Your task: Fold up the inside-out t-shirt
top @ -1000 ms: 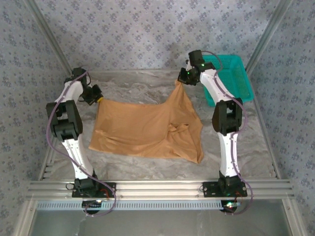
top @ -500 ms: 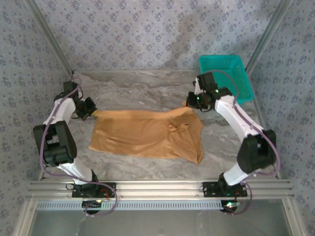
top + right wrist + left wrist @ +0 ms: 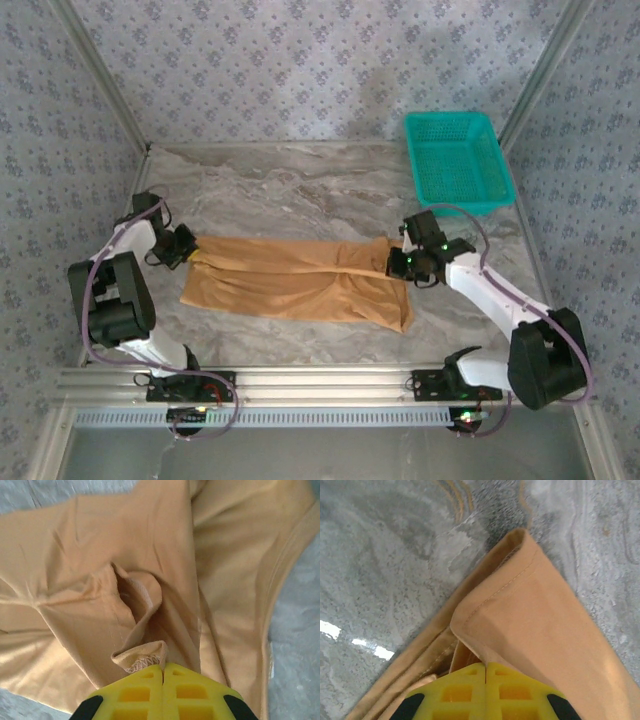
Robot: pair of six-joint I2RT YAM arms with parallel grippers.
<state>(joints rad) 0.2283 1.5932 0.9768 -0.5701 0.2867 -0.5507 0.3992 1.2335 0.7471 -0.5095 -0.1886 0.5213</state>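
- The inside-out t-shirt (image 3: 300, 285) lies as a long, flat tan band across the middle of the marbled table (image 3: 280, 190), stretched left to right between the two grippers.
- The left gripper (image 3: 190, 250) sits low at the shirt's left end, clenched on the cloth. In the left wrist view its yellow fingers (image 3: 455, 695) meet with no gap, and a doubled corner of the shirt runs in between their tips.
- The right gripper (image 3: 392, 262) is at the shirt's right end, also clamped on the cloth. In the right wrist view a small rolled bit of hem is pinched at the fingertips, with loose creases spreading away from it.
- The left wrist view shows a line of stitching along the folded hem. From above this is too fine to make out.
- From above, a little of the left gripper's yellow fingertips shows at the cloth, while the right gripper's are hidden by its wrist and the cloth. Each wrist view cuts its fingers off at the bottom edge.
- A teal basket (image 3: 455, 117) stands at the far right corner, well apart from the shirt.
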